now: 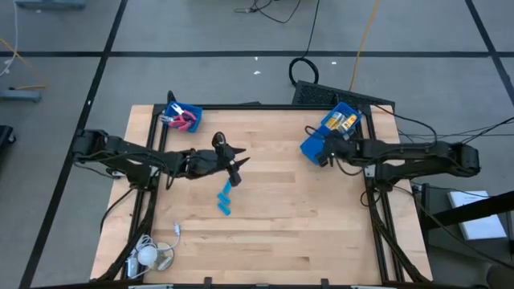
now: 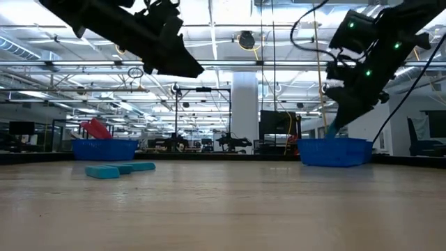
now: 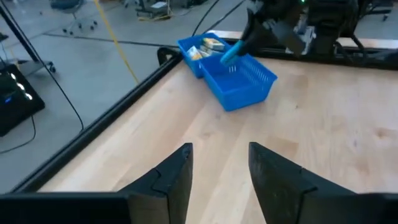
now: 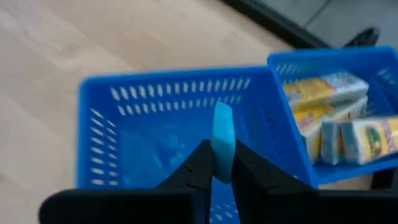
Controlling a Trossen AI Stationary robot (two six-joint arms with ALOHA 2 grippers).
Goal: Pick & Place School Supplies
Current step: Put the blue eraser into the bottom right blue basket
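While the front of the pale wooden table (image 1: 265, 233) lies mostly bare, a white round object with a cord (image 1: 148, 256) sits at its front left corner, close to the dark frame rail. Further in, near the table's middle, three light-blue oblong pieces (image 1: 224, 198) lie on the wood, touching or nearly so, with open board all around them. Just behind them hangs the left gripper (image 1: 238, 167), raised off the surface with its dark fingers (image 3: 177, 177) spread and nothing between them. Toward the right edge, the right gripper (image 4: 219, 169) is clamped on another light-blue oblong piece (image 4: 221, 140), holding it upright over the empty blue plastic slotted bin (image 4: 161, 99), above its rim. Touching that bin on its far side is a second blue bin (image 4: 323, 59) filled with yellow-orange rectangular packets (image 4: 339, 124), both near the right rear corner and the frame rail. At the left rear corner stands a third blue bin (image 1: 193, 112) holding red-and-pink-handled scissor-like tools (image 1: 181, 121), well apart from both arms. Between the rear bins the wood is open.
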